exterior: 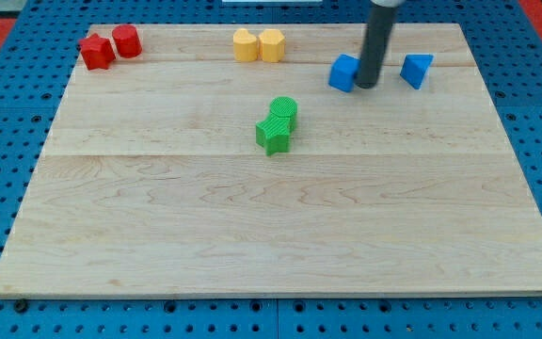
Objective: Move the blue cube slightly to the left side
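The blue cube (343,72) sits on the wooden board (280,226) near the view's top, right of centre. My tip (368,85) stands right against the cube's right side, touching it or nearly so. The dark rod rises from there to the view's top edge. A second blue block, a triangular wedge (417,70), lies to the right of my tip, a little apart from it.
Two red blocks (109,47) sit side by side at the top left corner. Two yellow blocks (258,44) sit together at the top centre. A green cylinder (284,111) and a green star-like block (274,135) touch near the board's middle. Blue pegboard surrounds the board.
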You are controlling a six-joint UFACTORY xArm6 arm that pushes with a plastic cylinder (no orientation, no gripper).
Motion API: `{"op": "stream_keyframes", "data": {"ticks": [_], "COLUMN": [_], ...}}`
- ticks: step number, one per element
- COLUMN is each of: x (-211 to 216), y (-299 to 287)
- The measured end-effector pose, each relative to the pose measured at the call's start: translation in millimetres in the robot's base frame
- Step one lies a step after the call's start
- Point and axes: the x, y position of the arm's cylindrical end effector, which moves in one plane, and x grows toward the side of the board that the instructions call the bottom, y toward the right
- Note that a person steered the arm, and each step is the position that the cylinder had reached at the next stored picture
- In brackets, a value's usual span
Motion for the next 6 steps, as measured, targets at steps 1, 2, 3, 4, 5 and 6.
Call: {"op": "stream_keyframes", "data": {"ticks": [1, 2, 3, 4, 5, 6], "x": [-23, -40, -56, -56, -24, -5], "y": [-34, 3, -33, -92, -133, -133]}}
